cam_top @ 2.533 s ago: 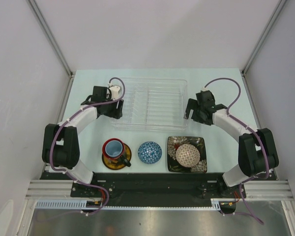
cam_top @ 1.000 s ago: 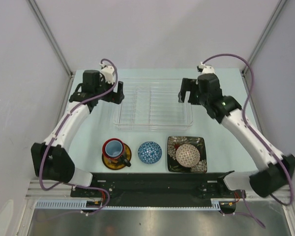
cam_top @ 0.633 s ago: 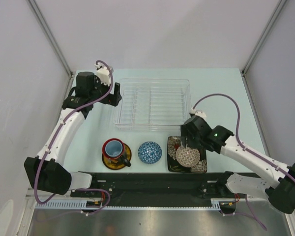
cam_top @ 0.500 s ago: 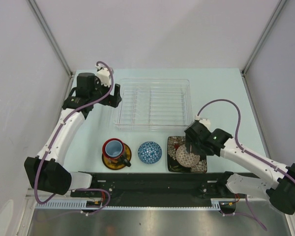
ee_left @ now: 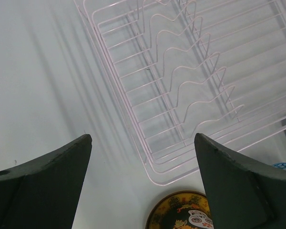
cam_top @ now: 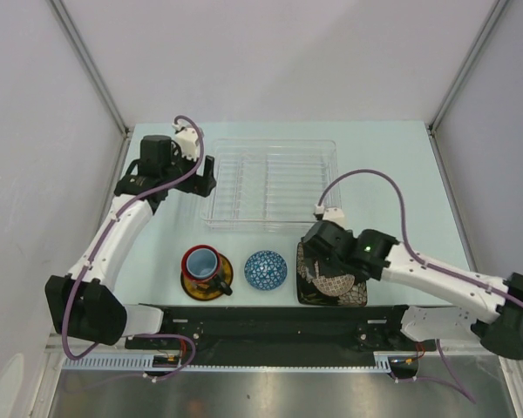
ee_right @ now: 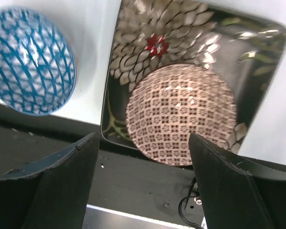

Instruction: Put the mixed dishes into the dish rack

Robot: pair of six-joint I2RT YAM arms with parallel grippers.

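1. Grabbing the blue patterned bowl looks like the step in hand; it sits left of the black square floral plate (ee_right: 148, 28), by the worktop's (cam_top: 383, 174) near edge, near the centre.
2. Right gripper (ee_right: 143, 140) moves towards it, fingers apart, nothing held; left gripper (ee_left: 143, 138) fingers apart too, empty, beside the dish rack's (cam_top: 270, 225) left end.
3. To do it well: centre the fingers on the bowl, drop straight, close without catching or dragging the plate.
4. Bowl seems mouth-down, dome up; round, so no long axis; rack's long axis runs left-right, towards the far edge.
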